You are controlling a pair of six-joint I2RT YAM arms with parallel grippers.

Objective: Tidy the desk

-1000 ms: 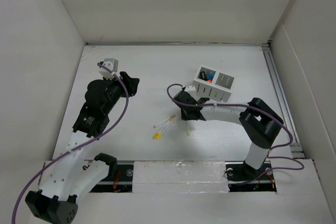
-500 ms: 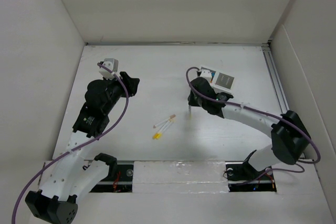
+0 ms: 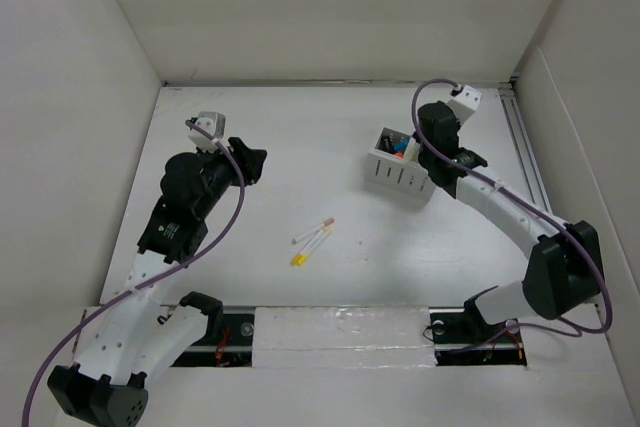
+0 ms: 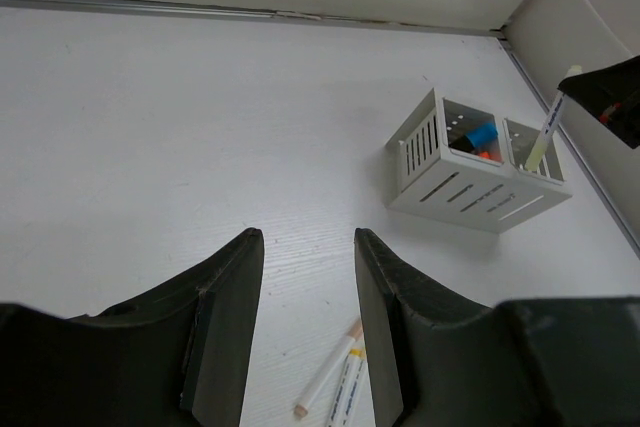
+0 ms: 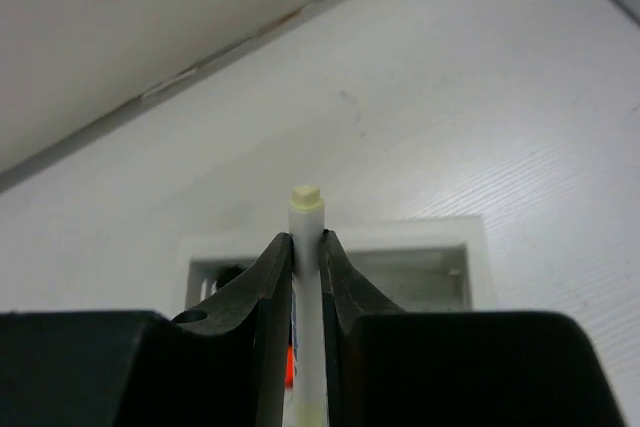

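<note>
bench (image 3: 300, 127): flat matte white slab with faint grain lines. It spans the whole floor of the cell under both arms, boxed in by upright white panels (image 3: 330, 7) left, back and right. A metal rail (image 3: 535, 177) runs along its right edge.

box (image 3: 398, 178): small, white, rectangular, with slotted side walls and two open-top compartments. It sits right of centre toward the back, skewed to the bench edges. The left compartment has blue and orange bits (image 4: 480, 136); can't tell what they are.

right fingers (image 5: 278, 277): black, smooth, clamped tight on a pen (image 5: 306, 237). The pen has a slim white round barrel, with a pale yellow squared-off end poking past the tips. In the left wrist view the pen leans, lower end down inside the box's right compartment, top end up at the fingers. Can't tell if it touches the compartment floor.

left fingers (image 4: 240, 287): black, matte, curved inner faces, parted with a modest gap and nothing between them. They hover over bare bench on the left side, well apart from the box, which sits ahead and to the right in the wrist view.

loose pens (image 3: 313, 236): lying flat mid-bench, close together, roughly parallel, on a diagonal. Barrels are white; one end is pinkish, another yellow. Count unclear, two or three. They are well apart from the box and from both sets of fingers.
</note>
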